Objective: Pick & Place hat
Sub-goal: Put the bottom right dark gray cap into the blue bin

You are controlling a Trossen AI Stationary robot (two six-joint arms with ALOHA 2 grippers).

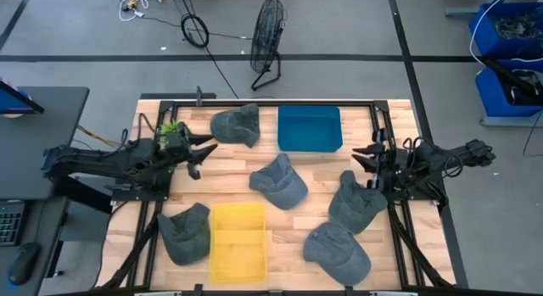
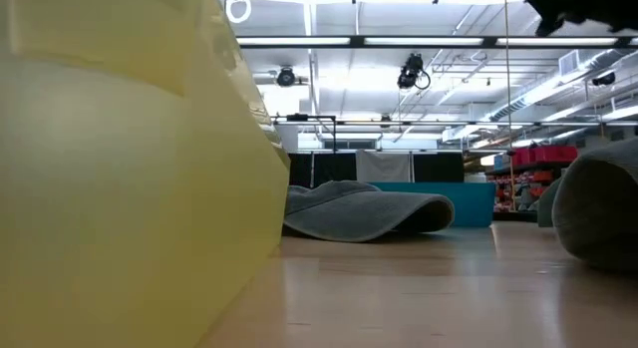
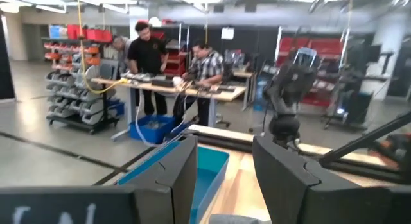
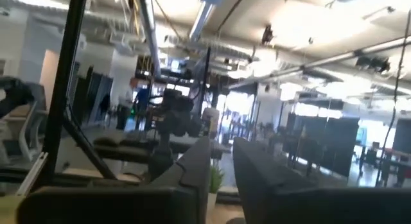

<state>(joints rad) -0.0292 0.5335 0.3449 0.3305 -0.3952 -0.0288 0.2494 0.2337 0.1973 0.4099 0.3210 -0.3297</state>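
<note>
Several grey hats lie flat on the wooden table: one at the far left, one in the middle, two at the right, one at the near left. My left gripper hovers open at the table's left side and points toward the middle. At the right side, beside the nearest right hat, my right gripper is raised above the table with a narrow gap between its fingers. Neither gripper holds anything.
A blue bin stands at the far middle and a yellow bin at the near middle. A small green plant sits by the left arm. People stand at a workbench in the room beyond.
</note>
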